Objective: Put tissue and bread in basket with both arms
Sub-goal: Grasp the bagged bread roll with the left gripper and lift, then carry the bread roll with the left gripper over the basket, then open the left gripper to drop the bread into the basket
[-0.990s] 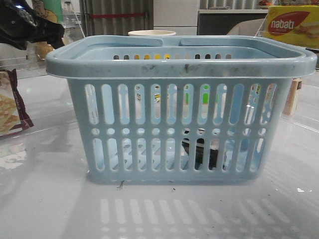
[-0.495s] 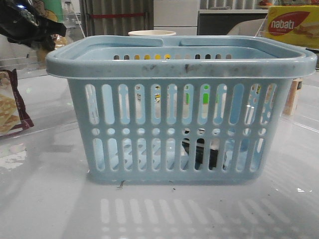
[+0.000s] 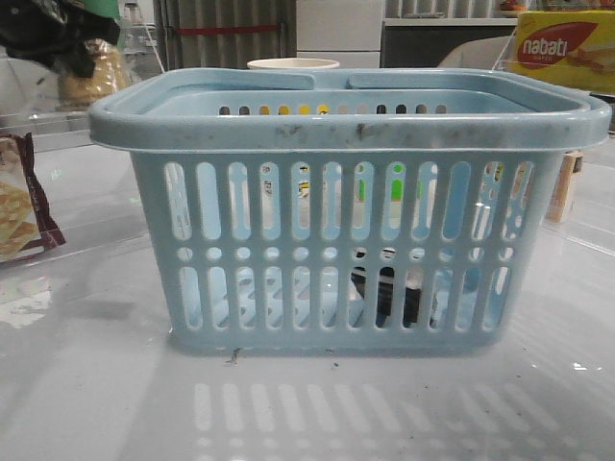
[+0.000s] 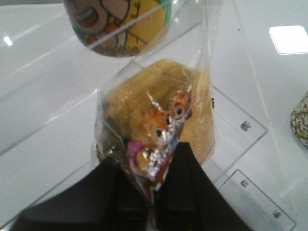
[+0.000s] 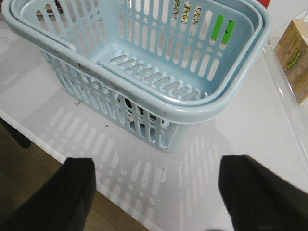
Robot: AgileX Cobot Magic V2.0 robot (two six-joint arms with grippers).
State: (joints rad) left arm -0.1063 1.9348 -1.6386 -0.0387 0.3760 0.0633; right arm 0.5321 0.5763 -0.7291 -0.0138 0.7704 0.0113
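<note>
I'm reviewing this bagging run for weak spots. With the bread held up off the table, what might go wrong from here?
The left gripper pinches only the thin plastic edge of the bread packet, so it might slip or swing loose on the way over. The bread hangs about level with the basket rim, beyond its left end, so it may catch the rim unless lifted higher. The right gripper is open and empty beside the basket, so both arms could crowd there.
</note>
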